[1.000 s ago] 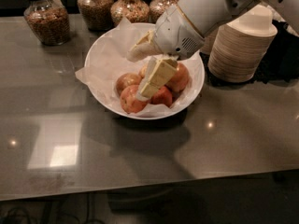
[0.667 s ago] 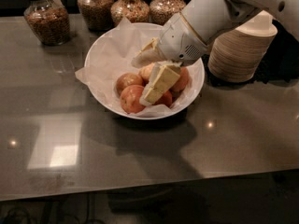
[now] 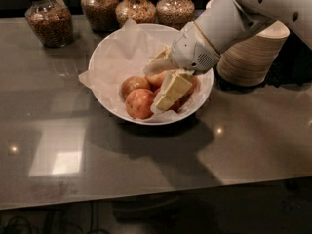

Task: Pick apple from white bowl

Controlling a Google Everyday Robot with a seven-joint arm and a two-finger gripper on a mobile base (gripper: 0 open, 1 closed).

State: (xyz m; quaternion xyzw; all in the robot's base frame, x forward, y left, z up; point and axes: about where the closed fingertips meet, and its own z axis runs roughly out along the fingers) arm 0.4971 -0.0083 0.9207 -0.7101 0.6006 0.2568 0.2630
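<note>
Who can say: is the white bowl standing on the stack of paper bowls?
No: the white bowl stands on the table beside the stack of paper bowls, with the gripper down inside it among the apples.

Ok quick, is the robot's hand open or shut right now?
Gripper: down in the white bowl, among the apples. It is open.

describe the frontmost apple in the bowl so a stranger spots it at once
On the counter stands a wide, paper-lined white bowl, with the claw inside its right half. The apple lies nearest the front rim, left of the claw. It is uncovered, reddish-orange with a yellowish blush; the other apples sit behind it or under the claw.
</note>
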